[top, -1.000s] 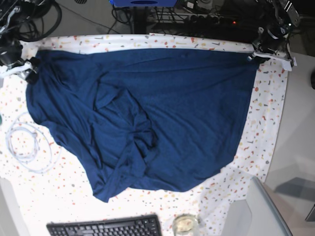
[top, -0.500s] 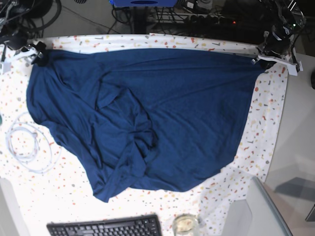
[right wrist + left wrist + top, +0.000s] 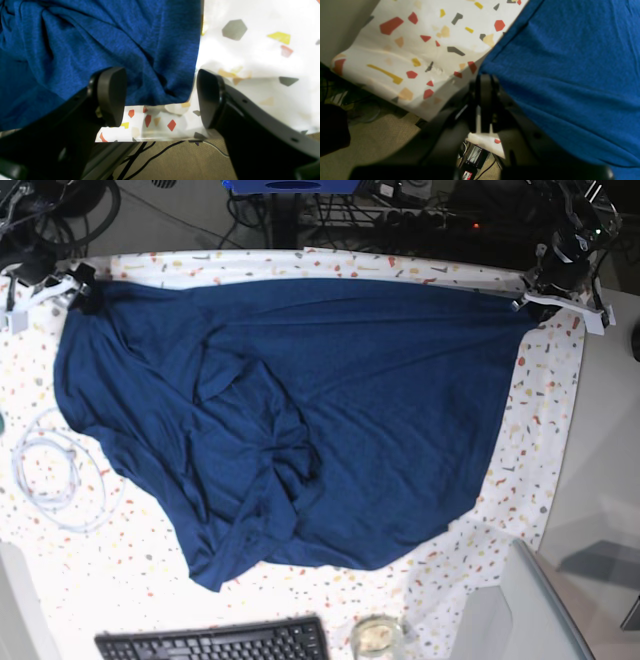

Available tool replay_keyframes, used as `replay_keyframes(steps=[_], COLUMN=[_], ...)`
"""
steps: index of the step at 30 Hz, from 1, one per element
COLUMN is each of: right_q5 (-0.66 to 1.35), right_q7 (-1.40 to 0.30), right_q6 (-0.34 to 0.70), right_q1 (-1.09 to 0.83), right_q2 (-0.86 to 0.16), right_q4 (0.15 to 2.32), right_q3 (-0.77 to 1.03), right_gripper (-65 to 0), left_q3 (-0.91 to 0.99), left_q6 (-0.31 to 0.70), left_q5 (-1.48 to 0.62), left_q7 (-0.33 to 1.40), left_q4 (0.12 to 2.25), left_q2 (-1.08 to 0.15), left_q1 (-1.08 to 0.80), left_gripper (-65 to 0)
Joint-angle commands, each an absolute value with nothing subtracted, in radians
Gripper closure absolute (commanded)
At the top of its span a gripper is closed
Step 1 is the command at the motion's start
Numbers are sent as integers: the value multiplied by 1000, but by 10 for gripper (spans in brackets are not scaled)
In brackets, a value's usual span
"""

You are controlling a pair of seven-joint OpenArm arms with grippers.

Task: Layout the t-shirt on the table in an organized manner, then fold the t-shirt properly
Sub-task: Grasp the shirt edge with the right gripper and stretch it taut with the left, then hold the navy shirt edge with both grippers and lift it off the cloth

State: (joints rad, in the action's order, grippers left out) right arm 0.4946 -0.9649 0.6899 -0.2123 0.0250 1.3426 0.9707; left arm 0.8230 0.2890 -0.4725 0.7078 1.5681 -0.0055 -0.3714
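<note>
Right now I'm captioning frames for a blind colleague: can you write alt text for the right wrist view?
An open end effector straddles the bottom corner of a rumpled blue t-shirt, its two dark fingers apart and not closed on the fabric. The shirt lies on a white speckled table; cables run across the floor below.

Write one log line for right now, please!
left gripper: shut on t-shirt corner | right gripper: open at opposite corner | t-shirt: rumpled on table
</note>
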Motion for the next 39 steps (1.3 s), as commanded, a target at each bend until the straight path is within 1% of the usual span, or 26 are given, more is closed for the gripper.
replay_keyframes(steps=[1, 9, 11, 12, 17, 18, 19, 22, 28, 30, 33, 39], right_q5=[484, 484, 484, 484, 484, 484, 484, 478, 476, 475, 449, 437], right_q7=[-1015, -1009, -1009, -1009, -1003, -993, -986, -1001, -1115, -1130, -1130, -1127], right_q6=[698, 698, 698, 698, 698, 698, 698, 698, 698, 698, 657, 657], right_q1=[-217, -229, -229, -229, -225, -225, -225, -232, -239, -240, -242, -245], right_q2=[33, 48, 50, 51, 48, 47, 47, 45, 45, 39, 18, 12], right_q4=[1345, 1394, 1394, 1394, 1394, 1397, 1408, 1500, 1658, 1667, 1653, 1595], right_q3=[947, 935, 935, 935, 943, 943, 943, 943, 943, 943, 944, 944], right_gripper=[-404, -398, -344, -300, -47, -15, -2, -2, -2, -2, -2, -2], left_q3=[828, 828, 828, 828, 828, 828, 828, 828, 832, 832, 829, 831], left_q6=[294, 294, 294, 294, 294, 294, 294, 294, 294, 294, 294, 294], left_q5=[-481, -481, -481, -481, -479, -479, -479, -479, -479, -479, -479, -479], left_q7=[693, 693, 693, 693, 693, 693, 693, 693, 693, 693, 693, 693], left_q4=[1584, 1584, 1584, 1584, 1584, 1584, 1584, 1601, 1658, 1653, 1639, 1603], left_q2=[-16, -16, -16, -16, -16, -16, -16, -16, -16, -16, -16, -16], left_q1=[-377, -377, -377, -377, -377, -378, -386, -397, -415, -415, -421, -444], left_gripper=[0, 0, 0, 0, 0, 0, 0, 0, 0, 0, 0, 0])
